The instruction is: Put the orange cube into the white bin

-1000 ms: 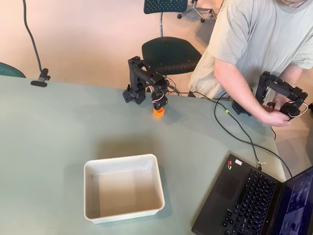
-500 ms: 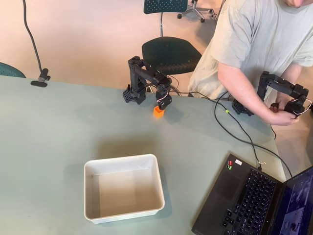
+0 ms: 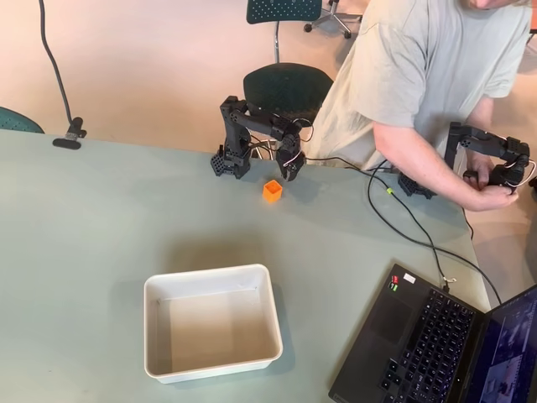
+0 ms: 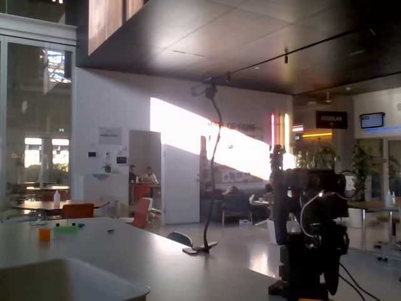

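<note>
Orange cube (image 3: 272, 191) sits loose on the table (image 3: 84, 218) near its far edge, beside the gripper (image 3: 291, 170); jaw state unreadable. White bin (image 3: 211, 322) empty near the front edge. Grasp and transfer remain.

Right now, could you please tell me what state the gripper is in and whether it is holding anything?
Gripper: holding nothing; the orange cube sits apart from it on the table. Whether the jaws are open or shut cannot be told.
</note>
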Robot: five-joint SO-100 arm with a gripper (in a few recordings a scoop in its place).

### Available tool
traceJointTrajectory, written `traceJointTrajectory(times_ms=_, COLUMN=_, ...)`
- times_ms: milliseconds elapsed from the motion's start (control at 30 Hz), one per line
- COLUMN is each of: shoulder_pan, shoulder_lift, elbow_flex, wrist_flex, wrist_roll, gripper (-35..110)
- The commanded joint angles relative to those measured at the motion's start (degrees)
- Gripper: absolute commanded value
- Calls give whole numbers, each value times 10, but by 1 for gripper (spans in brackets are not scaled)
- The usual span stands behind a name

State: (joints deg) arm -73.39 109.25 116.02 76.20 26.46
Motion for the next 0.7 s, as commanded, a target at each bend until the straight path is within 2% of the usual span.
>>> traceJointTrajectory(times_ms=0, shoulder_pan=-1, shoulder_lift=4, elbow_flex=-3, wrist_flex=3, wrist_roll=4, gripper=18)
traceJointTrajectory(times_ms=333, shoulder_pan=2, shoulder_lift=9, elbow_flex=86, wrist_flex=0, wrist_roll=28, gripper=18)
traceJointTrajectory(times_ms=667, shoulder_pan=1, shoulder_lift=40, elbow_flex=85, wrist_flex=8, wrist_roll=48, gripper=18)
